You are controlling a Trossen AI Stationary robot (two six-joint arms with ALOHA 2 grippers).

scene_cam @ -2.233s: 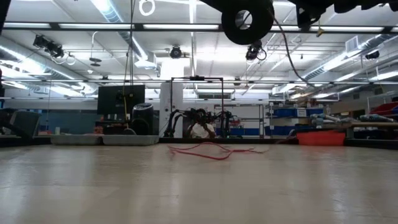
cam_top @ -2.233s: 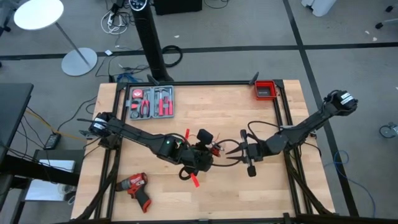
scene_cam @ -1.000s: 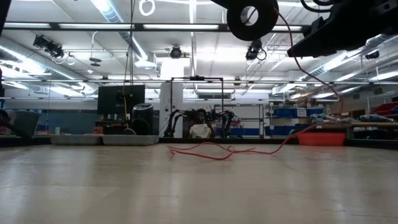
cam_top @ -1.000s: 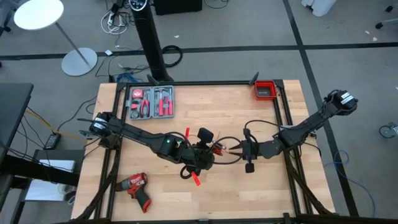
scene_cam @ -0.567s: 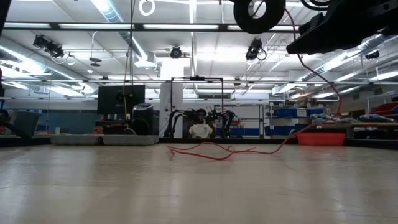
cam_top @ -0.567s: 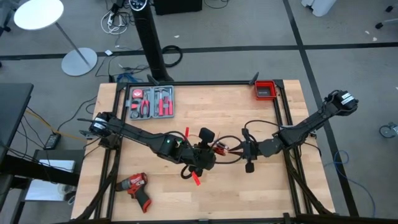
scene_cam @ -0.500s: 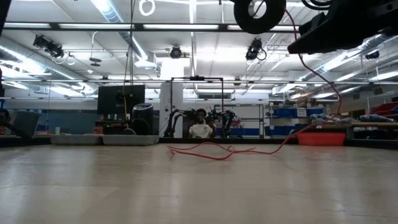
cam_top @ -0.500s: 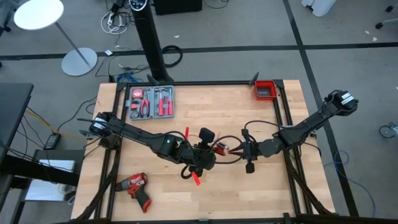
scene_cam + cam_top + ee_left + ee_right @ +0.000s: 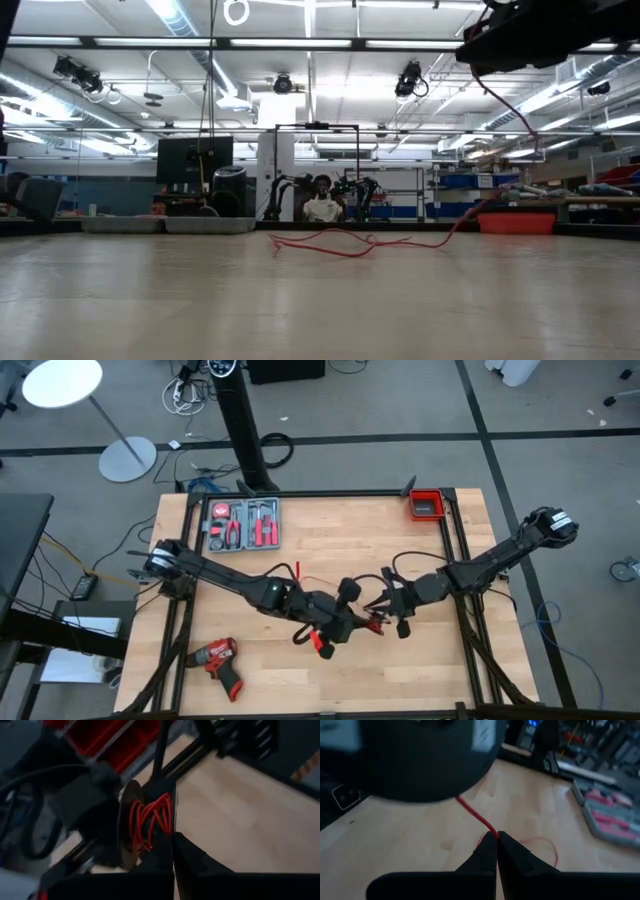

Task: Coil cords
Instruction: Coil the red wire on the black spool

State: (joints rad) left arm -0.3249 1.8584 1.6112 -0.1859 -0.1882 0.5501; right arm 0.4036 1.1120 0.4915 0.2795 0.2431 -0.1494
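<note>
Jaws closed: right gripper [image 9: 496, 836] pinching red wire [image 9: 476, 818], left gripper [image 9: 172, 834] gripping spool [image 9: 131, 826].

Reaching inward to meet at centre frame in the high view, left gripper [image 9: 350, 622] and right gripper [image 9: 381, 610] both clamped tight, nearly touching.

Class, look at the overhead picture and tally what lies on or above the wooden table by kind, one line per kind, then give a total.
Robot pincers: 2, left pincer, right pincer
Red wire: 1
Spool: 1
Drill: 1
Tool case: 1
Red bin: 1
Total: 7
</note>
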